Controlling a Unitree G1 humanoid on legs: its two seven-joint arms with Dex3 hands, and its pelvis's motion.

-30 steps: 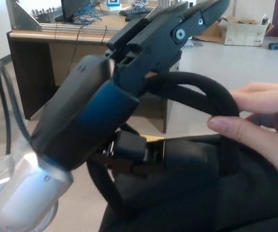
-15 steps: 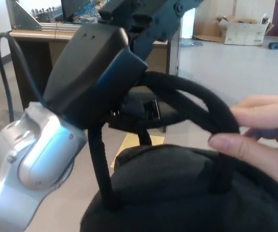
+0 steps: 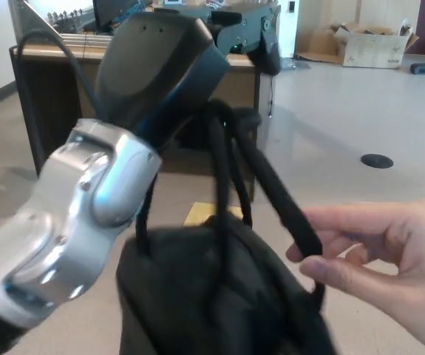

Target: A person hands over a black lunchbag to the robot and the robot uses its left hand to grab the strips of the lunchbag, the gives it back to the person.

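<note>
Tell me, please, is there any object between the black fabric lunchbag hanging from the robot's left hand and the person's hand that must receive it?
Nothing visible stands between them. The black fabric lunchbag hangs by its black woven straps from the robot's left hand, and the person's hand already pinches one strap.

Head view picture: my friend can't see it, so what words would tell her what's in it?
A robot's left hand holds up a black lunchbag by its straps. A person's hand at the right pinches one strap. A wooden desk stands behind.
</note>
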